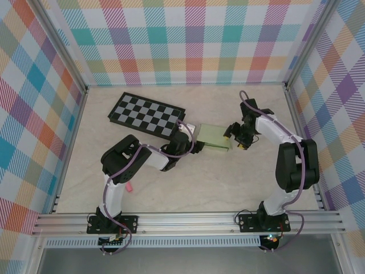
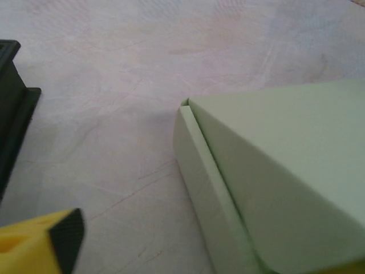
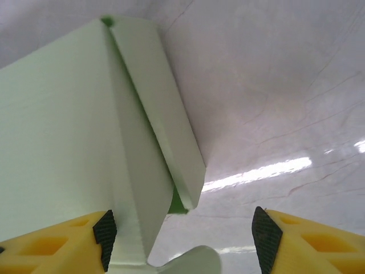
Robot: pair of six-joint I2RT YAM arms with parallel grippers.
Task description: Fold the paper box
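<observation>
Two pairs of fingers and one box, so here's my read.

Closest in, the right fingers (image 1: 234, 140) are spread apart and gripping nothing. In the wrist view, the end wall of the paper box (image 1: 214, 137) runs right beside one black pad (image 3: 105, 235). I can't tell if they actually touch. The other pad only has bare desk (image 1: 228, 188) next to it. A loose side flap (image 3: 171, 114) hangs off that wall, angled out toward the gap between the pads and not tucked in.

The box itself lies flat on the desk, squarely between the two pairs of fingers. It looks mostly closed up into a small rectangle.

On the other end, the left fingers (image 1: 191, 140) are open too. The one finger I can see sits off the box corner with desk showing in between, so nothing is held.

My guess is the flap is the job right now. To do it well, I'd brace the far end with the left fingers so the box can't slide. Then I'd push the flap flat along its crease with a pad, not a fingertip. The card looks thin and would probably dent or buckle if pinched hard or pushed at an angle.

Just past the left fingers is a checkerboard (image 1: 145, 114), and well back from them a small pink bit (image 1: 129, 186) lies on the desk.

Count:
- arms: two
- boxes: one
- checkerboards: one
- pink bits: one
</observation>
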